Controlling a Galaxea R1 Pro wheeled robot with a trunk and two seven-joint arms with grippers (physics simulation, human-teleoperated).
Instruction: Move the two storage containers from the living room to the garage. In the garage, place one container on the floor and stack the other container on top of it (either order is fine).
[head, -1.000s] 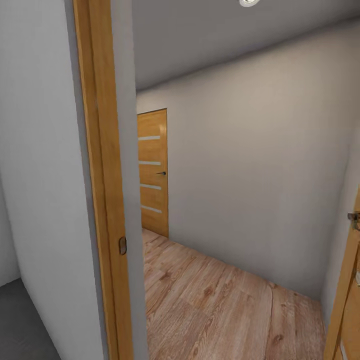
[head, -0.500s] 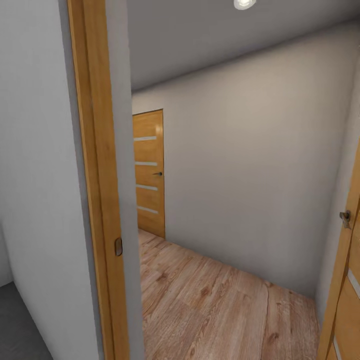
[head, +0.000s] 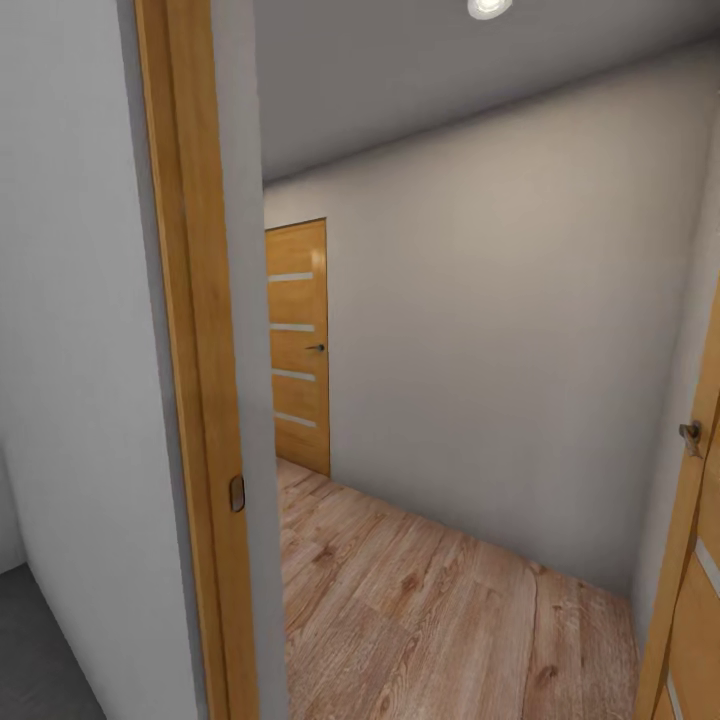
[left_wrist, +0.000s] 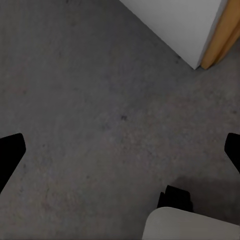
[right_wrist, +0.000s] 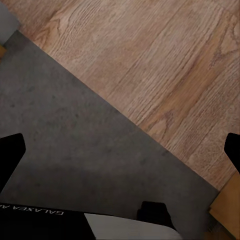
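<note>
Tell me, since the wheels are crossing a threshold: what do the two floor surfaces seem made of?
The grey floor looks like rough, matte concrete, faintly speckled. The plank floor looks like light wood or wood-look laminate, with grain, knots and board seams; the render leaves that open.

Honey-orange door frame (head: 195, 350) with a small dark latch plate. Pale grey-white walls (head: 500, 350), darker grey ceiling (head: 400, 70) with a bright white spotlight (head: 488, 6). Orange wooden door (head: 298, 345) crossed by four pale horizontal stripes, dark handle. Light brown wood-plank flooring (head: 420, 610), knotted grain. Mottled dark-grey concrete floor (left_wrist: 100, 100). Black fingertips on the left gripper (left_wrist: 120, 150) and the right gripper (right_wrist: 120, 150).
</note>
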